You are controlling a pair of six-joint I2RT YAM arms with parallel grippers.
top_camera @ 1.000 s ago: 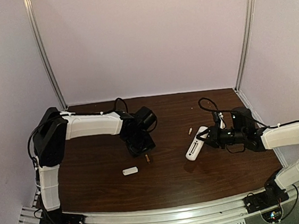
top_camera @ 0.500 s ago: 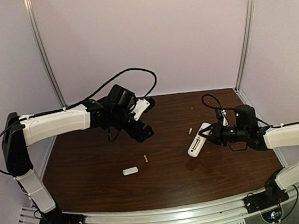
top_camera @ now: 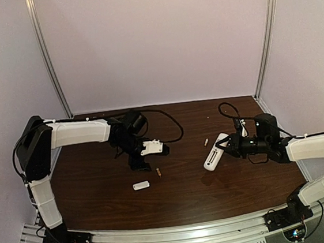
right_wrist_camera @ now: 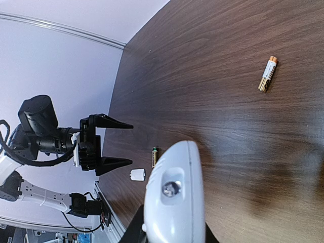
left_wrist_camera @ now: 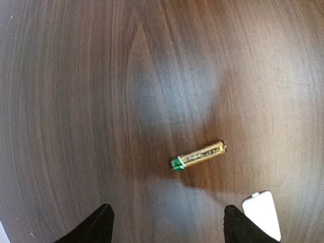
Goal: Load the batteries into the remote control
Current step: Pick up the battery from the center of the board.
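One gold battery point(left_wrist_camera: 199, 155) with a green end lies on the dark wood table. My left gripper point(left_wrist_camera: 167, 216) hovers just short of it, open, with nothing between its fingers. From above the same battery point(top_camera: 158, 171) sits just right of the left gripper point(top_camera: 148, 159). A second battery point(top_camera: 206, 142) lies further right, seen also as the battery point(right_wrist_camera: 268, 74) in the right wrist view. The white remote control point(top_camera: 213, 154) is tilted, its far end low over the table, and my right gripper point(top_camera: 232, 147) is shut on its near end. The remote control point(right_wrist_camera: 174, 202) fills the lower middle of the right wrist view.
A small flat white cover piece point(top_camera: 141, 185) lies on the table just in front of the left-hand battery, and the cover piece point(left_wrist_camera: 261, 212) shows beside my left gripper's right finger. Pale walls and metal posts enclose the table; a metal rail runs along its near edge.
The left arm rose and swung back, then came down again beside the battery with its jaws wide. The right gripper with the remote has barely moved and is still now.
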